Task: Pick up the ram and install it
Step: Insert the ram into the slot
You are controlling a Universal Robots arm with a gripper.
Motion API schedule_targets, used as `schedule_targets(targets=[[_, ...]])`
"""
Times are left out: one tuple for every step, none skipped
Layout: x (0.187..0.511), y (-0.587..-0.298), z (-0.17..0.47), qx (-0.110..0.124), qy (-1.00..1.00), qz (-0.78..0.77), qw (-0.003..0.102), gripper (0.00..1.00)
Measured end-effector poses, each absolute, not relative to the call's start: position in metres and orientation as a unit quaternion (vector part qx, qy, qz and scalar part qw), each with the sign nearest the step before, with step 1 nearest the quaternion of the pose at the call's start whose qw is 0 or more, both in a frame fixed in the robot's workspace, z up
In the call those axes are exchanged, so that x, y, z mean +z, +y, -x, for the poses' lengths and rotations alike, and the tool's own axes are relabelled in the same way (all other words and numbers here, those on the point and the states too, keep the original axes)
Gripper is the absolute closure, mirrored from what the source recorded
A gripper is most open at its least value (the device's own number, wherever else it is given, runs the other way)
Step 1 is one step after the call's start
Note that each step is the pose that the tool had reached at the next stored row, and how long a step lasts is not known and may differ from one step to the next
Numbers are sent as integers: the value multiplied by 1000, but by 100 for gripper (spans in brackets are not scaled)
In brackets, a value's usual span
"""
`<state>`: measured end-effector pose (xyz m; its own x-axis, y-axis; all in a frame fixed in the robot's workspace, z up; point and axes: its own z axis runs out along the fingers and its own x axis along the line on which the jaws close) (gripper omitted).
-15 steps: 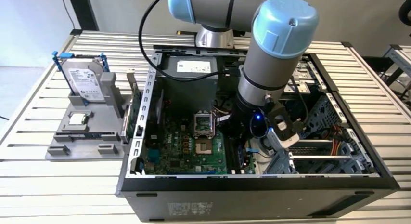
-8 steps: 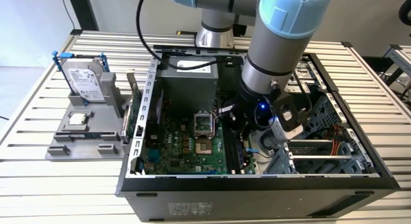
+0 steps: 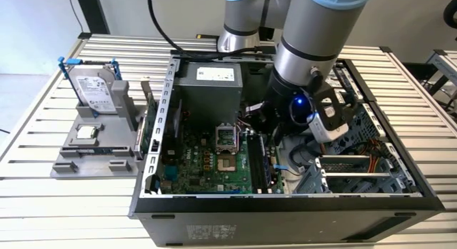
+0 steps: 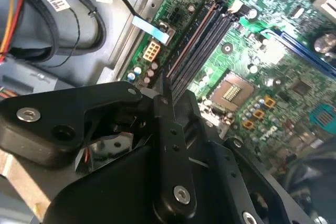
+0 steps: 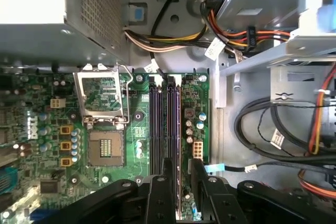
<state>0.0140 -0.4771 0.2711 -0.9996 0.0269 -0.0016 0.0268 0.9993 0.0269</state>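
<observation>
Gripper: while hanging inside the open computer case [image 3: 286, 206], the gripper [image 5: 177, 174] is sitting over the memory slots [image 5: 165, 124].
Jaws: open, letting go of the ram [image 5: 177, 153].
Ram: standing edge-down in a slot, beside the open processor socket [image 5: 102, 100].

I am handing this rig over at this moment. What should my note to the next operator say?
Gripper: low inside the computer case, over the memory slots; open.
The ram: appears to stand in one slot, right under the gripper.
Done: the ram is picked up and brought to the slot.
Left: full seating is not confirmed from these views.
</observation>
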Motion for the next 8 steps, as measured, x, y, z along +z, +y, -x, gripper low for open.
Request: schedule_targets(targets=[[273,-477,-14,14,1000,-13,1,0],[274,-477,-14,13,1000,-13,1,0],[275,-477,-14,14,1000,-13,1,0],[274,-477,-14,14,1000,-13,1,0],[274,-477,-14,14,1000,-13,1,0],[274,-477,-14,14,1000,-13,1,0],[275,-477,-14,14,1000,-13,1,0],[275,-477,-14,13,1000,-13,1,0]])
